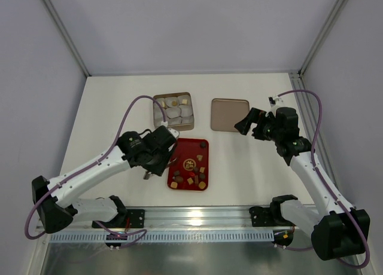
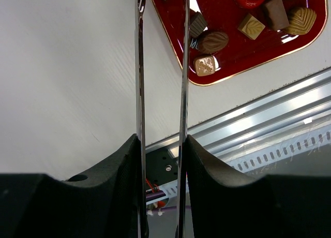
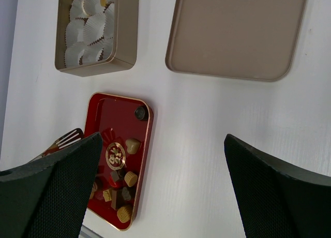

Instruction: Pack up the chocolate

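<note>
The chocolate (image 1: pixel 190 176) lies as several small brown and tan pieces at the near end of a red tray (image 1: pixel 190 148); it also shows in the left wrist view (image 2: pixel 251 26) and the right wrist view (image 3: pixel 121 189). My left gripper (image 1: pixel 164 161) is shut on metal tongs (image 2: pixel 139 67), at the tray's left edge (image 2: pixel 227 67). The tongs' blades stand apart; I cannot tell if anything is between their tips. The slotted tongs tip (image 3: pixel 67 138) reaches over the tray's left rim. My right gripper (image 1: pixel 250 128) is open and empty above the table, right of the tray (image 3: pixel 111 119).
A square golden tin (image 1: pixel 173 95) with whitish paper cups (image 1: pixel 178 112) stands behind the tray; a few cups hold a piece. Its lid (image 1: pixel 229 115) lies flat to its right, near my right gripper. A metal rail (image 1: pixel 197 215) runs along the near edge.
</note>
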Action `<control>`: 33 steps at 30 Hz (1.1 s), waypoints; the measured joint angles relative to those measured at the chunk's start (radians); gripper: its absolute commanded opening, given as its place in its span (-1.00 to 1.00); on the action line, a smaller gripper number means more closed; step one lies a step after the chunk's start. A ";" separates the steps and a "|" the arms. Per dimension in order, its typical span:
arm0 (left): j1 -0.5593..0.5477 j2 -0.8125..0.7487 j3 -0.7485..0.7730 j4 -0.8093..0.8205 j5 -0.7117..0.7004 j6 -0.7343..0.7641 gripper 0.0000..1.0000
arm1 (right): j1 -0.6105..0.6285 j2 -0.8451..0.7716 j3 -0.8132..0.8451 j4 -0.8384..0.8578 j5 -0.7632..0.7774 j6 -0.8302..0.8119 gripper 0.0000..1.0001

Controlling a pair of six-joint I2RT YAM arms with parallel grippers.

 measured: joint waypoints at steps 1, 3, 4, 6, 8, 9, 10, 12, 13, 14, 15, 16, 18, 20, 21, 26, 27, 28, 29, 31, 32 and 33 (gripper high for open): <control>-0.002 0.000 0.000 0.000 0.000 0.000 -0.22 | 0.000 0.000 0.000 0.000 0.000 0.000 1.00; -0.005 0.000 0.000 0.000 0.000 0.000 -0.22 | 0.000 0.000 0.000 0.000 0.000 0.000 0.99; -0.005 0.000 0.000 0.000 0.000 0.000 -0.22 | 0.000 0.000 0.000 0.000 0.000 0.000 0.99; -0.006 0.001 0.000 0.000 0.000 0.000 -0.23 | 0.000 0.000 0.000 0.000 0.000 0.000 1.00; -0.008 0.008 0.000 0.000 0.000 0.001 -0.23 | 0.000 0.000 0.000 0.000 0.000 0.000 0.99; -0.010 0.012 0.000 0.000 0.000 0.001 -0.23 | 0.000 0.000 0.000 0.000 0.000 0.000 1.00; -0.011 0.018 0.000 0.001 0.000 0.001 -0.23 | 0.000 0.000 0.000 0.000 0.000 0.000 0.99; -0.015 0.028 0.000 0.001 0.001 0.001 -0.23 | 0.000 0.000 0.000 0.000 0.000 0.000 0.99; -0.016 0.032 0.000 0.002 0.000 0.001 -0.23 | 0.000 0.000 0.000 0.000 0.000 0.000 1.00; -0.017 0.036 0.000 0.002 0.000 0.001 -0.23 | 0.000 0.000 0.000 0.000 0.000 0.000 0.99; -0.018 0.040 0.000 0.002 0.000 0.001 -0.23 | 0.000 0.000 0.000 0.000 0.000 0.000 0.99; -0.018 0.042 0.000 0.002 0.000 0.001 -0.23 | 0.000 0.000 0.000 0.000 0.000 0.000 1.00; -0.018 0.047 0.000 0.003 0.000 0.001 -0.23 | 0.000 0.000 0.000 0.000 0.000 0.000 1.00; -0.018 0.052 0.000 0.003 0.000 0.001 -0.24 | 0.000 0.000 0.000 0.000 0.000 0.000 0.99; -0.019 0.054 0.000 0.003 0.000 0.001 -0.24 | 0.000 0.000 0.000 0.000 0.000 0.000 1.00; -0.027 0.065 0.000 0.002 0.001 0.002 -0.24 | 0.000 0.000 0.000 -0.001 0.001 -0.001 0.99; -0.030 0.067 0.000 0.002 0.001 0.001 -0.24 | 0.000 0.000 0.000 -0.001 0.000 -0.001 0.99; -0.031 0.069 0.000 0.001 0.001 0.001 -0.24 | 0.000 0.000 0.000 -0.001 0.001 -0.002 0.99; -0.033 0.071 0.000 0.000 0.001 0.001 -0.24 | 0.000 0.000 0.000 -0.001 0.001 -0.002 1.00; -0.037 0.077 0.000 -0.001 0.001 0.001 -0.24 | 0.000 0.000 0.000 -0.001 0.000 -0.003 0.99; -0.039 0.080 0.000 -0.001 0.001 0.001 -0.24 | 0.000 0.000 0.000 -0.001 0.000 -0.003 0.99; -0.042 0.082 0.000 -0.001 0.001 0.001 -0.24 | 0.000 0.000 0.000 -0.001 0.001 -0.003 0.99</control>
